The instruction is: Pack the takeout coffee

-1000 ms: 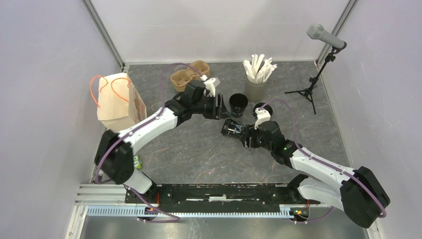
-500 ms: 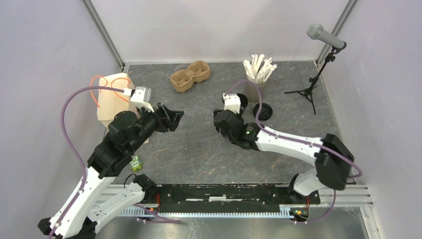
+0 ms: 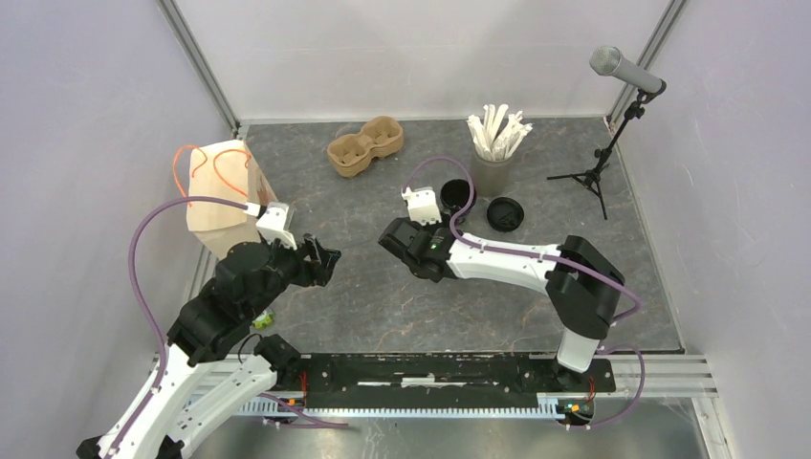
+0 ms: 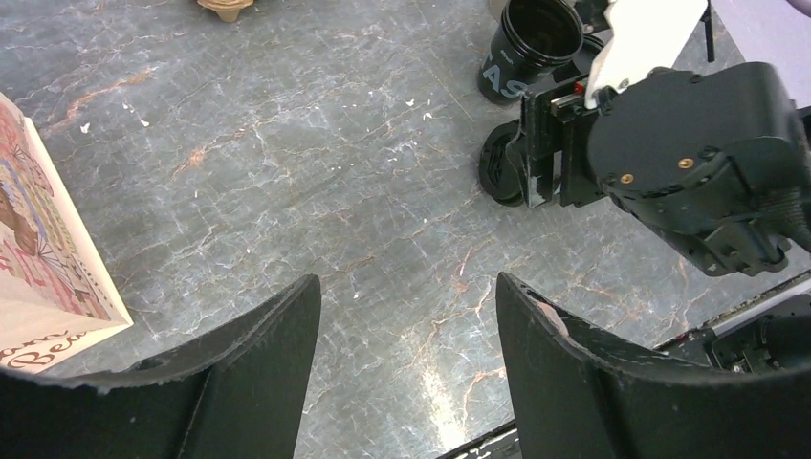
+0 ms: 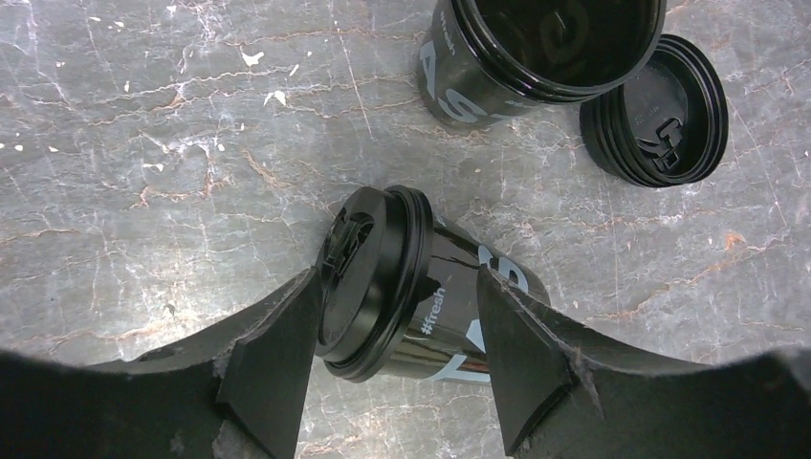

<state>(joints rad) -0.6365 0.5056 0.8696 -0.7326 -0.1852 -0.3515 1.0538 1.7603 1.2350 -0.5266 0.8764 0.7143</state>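
The takeout coffee (image 5: pixel 430 306) lies on its side at frame centre, lid left, long axis running to lower right; the right gripper (image 5: pixel 397 282) has yet to clamp its flanks (the left gripper (image 4: pixel 406 354), spread wide and empty, hangs well apart).

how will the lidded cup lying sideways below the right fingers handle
Probably rolls if nudged: the lidded cup is round and on its side. Its plastic wall may flex under a hard squeeze. The lid looks press-fit, so it might pop off.
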